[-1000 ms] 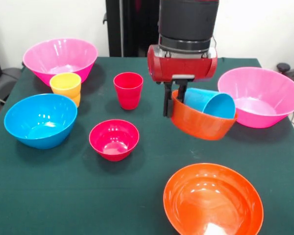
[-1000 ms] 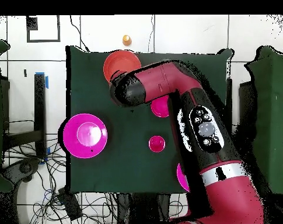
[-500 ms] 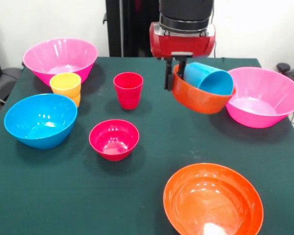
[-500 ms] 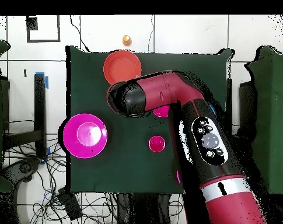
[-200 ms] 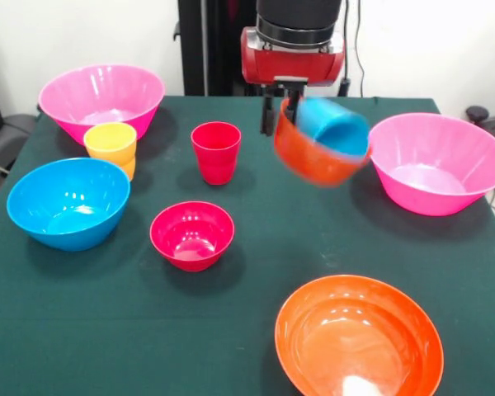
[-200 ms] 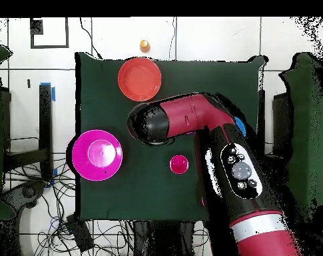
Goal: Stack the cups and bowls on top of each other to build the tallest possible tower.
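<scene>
Small orange bowl point(image 5: 313, 157) | carried clear of the table point(image 5: 107, 330) toward its far edge, blue cup point(image 5: 334, 125) lying inside; gripper point(image 5: 279, 115) pinched its rim; it had moved toward that edge and tilted since a second earlier; stacking not yet begun

Robot lab — taped floor point(image 6: 47, 90), loose cables point(image 6: 37, 193), green-clothed table point(image 6: 150, 193).

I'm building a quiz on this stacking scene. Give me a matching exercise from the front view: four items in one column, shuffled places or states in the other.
1. blue cup
2. yellow cup
3. small orange bowl
4. crimson bowl

A. nested in an orange cup
B. empty on the table
C. lying inside a lifted bowl
D. held by the end effector, off the table

Pairs: 1-C, 2-A, 3-D, 4-B
</scene>
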`<move>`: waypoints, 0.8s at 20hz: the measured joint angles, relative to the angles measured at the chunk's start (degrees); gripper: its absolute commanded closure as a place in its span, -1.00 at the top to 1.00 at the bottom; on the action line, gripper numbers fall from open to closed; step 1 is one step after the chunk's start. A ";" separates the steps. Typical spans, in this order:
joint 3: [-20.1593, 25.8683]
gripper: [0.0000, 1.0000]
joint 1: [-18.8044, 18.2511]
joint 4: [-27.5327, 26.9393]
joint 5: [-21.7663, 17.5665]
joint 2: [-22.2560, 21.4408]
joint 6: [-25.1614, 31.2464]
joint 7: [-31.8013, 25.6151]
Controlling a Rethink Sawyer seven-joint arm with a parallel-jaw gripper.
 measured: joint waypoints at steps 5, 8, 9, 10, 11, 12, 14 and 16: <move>-0.06 1.00 0.00 0.97 0.00 -0.28 -0.01 0.00; -0.06 1.00 0.00 0.97 0.01 -0.38 -0.01 0.00; -0.06 1.00 0.00 0.97 0.01 -0.45 -0.01 0.00; -0.06 1.00 0.00 0.97 0.01 -0.55 -0.01 0.00; -0.06 1.00 0.00 0.95 0.01 -0.65 -0.01 0.00; -0.06 1.00 0.00 0.94 0.01 -0.75 -0.01 0.00; -0.06 1.00 0.00 0.72 0.01 -0.88 -0.01 0.00; -0.06 1.00 0.00 0.24 -0.01 -0.88 -0.01 0.00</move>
